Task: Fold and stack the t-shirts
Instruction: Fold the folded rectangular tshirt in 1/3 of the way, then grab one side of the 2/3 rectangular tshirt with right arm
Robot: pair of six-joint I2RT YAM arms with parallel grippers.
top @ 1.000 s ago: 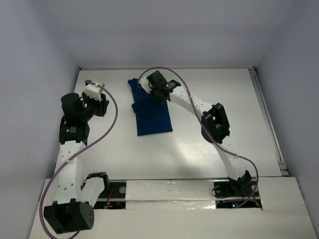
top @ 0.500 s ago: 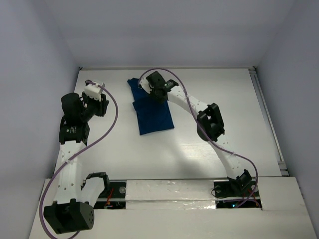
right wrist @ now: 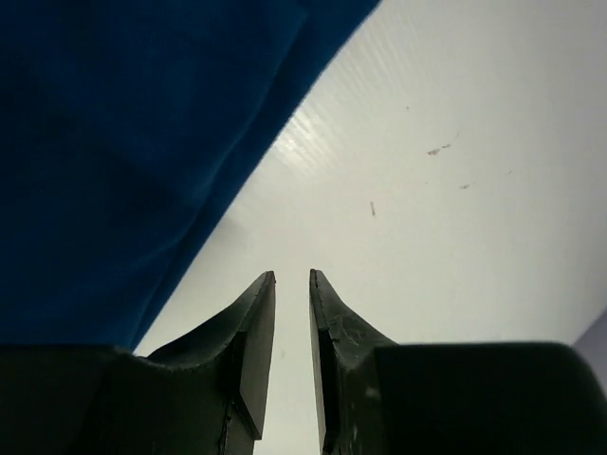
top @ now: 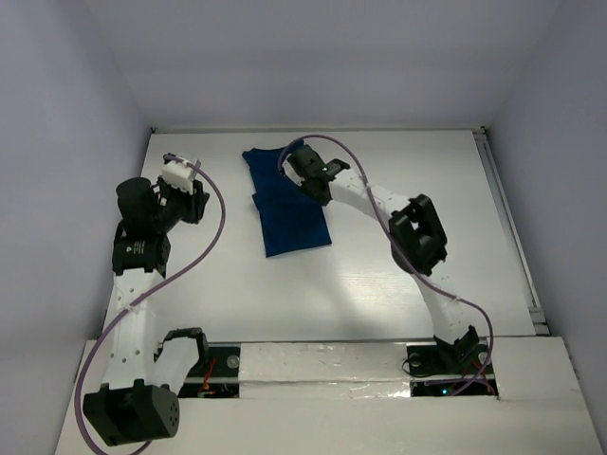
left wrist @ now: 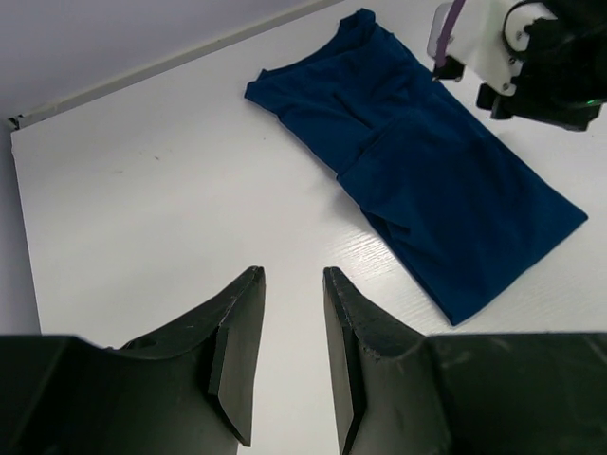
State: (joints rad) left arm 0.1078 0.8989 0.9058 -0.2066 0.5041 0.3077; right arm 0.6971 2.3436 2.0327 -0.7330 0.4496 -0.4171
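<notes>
A dark navy t-shirt (top: 289,204) lies partly folded on the white table, its plain blue side up; no print shows. In the left wrist view the t-shirt (left wrist: 427,180) lies far ahead to the right, one flap laid over its body. My right gripper (top: 303,163) hovers at the shirt's far right edge. In its own view the right gripper (right wrist: 292,275) is open over bare table, nothing between the fingers, with the t-shirt (right wrist: 123,142) to its left. My left gripper (top: 196,202) stays well left of the shirt; the left gripper (left wrist: 292,275) is open and holds nothing.
The white table (top: 396,285) ends at the back wall close behind the shirt, with a metal rail (top: 495,190) along its right side. The right arm's wrist (left wrist: 541,57) hangs over the shirt's far end. Purple cables loop from both arms.
The right gripper has opened and let go of the shirt, then shifted a little right. The shirt's far part now lies flatter. The left arm has not moved.
</notes>
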